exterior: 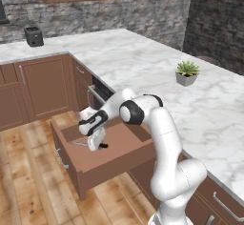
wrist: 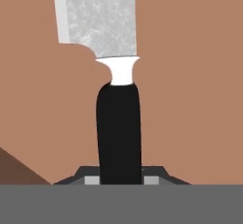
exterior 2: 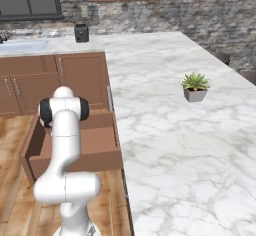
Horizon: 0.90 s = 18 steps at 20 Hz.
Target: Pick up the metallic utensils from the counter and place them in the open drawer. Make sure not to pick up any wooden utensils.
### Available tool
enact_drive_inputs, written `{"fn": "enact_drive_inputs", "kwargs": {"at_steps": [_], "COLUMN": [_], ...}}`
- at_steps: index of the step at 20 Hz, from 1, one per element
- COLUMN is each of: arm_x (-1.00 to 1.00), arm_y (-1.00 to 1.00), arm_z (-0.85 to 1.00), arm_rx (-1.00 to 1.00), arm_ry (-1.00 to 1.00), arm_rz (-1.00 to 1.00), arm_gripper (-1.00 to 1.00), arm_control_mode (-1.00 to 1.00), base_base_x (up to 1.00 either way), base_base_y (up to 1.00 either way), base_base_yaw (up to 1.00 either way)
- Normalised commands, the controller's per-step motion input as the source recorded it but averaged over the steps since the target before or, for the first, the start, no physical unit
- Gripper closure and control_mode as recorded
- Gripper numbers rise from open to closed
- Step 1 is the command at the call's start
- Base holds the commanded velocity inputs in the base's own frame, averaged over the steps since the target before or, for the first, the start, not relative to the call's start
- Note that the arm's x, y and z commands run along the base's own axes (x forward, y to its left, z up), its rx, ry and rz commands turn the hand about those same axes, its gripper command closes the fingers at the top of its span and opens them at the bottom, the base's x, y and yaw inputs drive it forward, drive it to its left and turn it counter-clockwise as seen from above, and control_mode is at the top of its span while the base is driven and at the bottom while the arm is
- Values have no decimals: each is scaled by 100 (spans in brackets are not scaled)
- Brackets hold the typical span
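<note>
While the knife point(wrist: 118, 118) hung level inside the open drawer point(exterior: 114, 164), gripper point(exterior: 96, 140) was clamped on its black handle. Best lower w/ care, let go near the floor, not drop it.

The knife point(wrist: 118, 76) has a speckled silver-grey blade, a white collar and a plain black handle. Behind it the open drawer point(exterior: 128, 159) is a flat reddish brown, darker in one shadowed corner. The surface point(exterior 2: 165, 120) is white marble with soft grey veining, set on brown cabinets point(exterior: 45, 83) with slim silver handles. The arm point(exterior: 162, 138) is white with dark joints. A green spiky plant point(exterior 2: 195, 81) sits in a grey pot. The wall point(exterior 2: 215, 5) is mottled grey stone, the floor point(exterior: 28, 190) light-brown planks, and the toaster point(exterior: 34, 36) black.
</note>
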Motion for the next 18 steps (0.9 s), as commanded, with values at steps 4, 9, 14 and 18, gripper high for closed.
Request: {"fn": "enact_drive_inputs", "kwargs": {"at_steps": [4, 9, 14, 18], "arm_x": [25, 34, 8, 0], "arm_y": [-15, -4, -7, 0], "arm_z": [-46, -39, -8, 0], "arm_rx": [5, 10, 8, 0], "arm_ry": [0, 0, 0, 1], "arm_rz": [9, 4, 1, 0], "arm_gripper": [100, 100, 100, -100], "arm_control_mode": [-100, -100, -100, -100], "base_base_x": [0, 0, 0, 0], "base_base_y": [0, 0, 0, 0], "base_base_yaw": [0, 0, 0, 0]}}
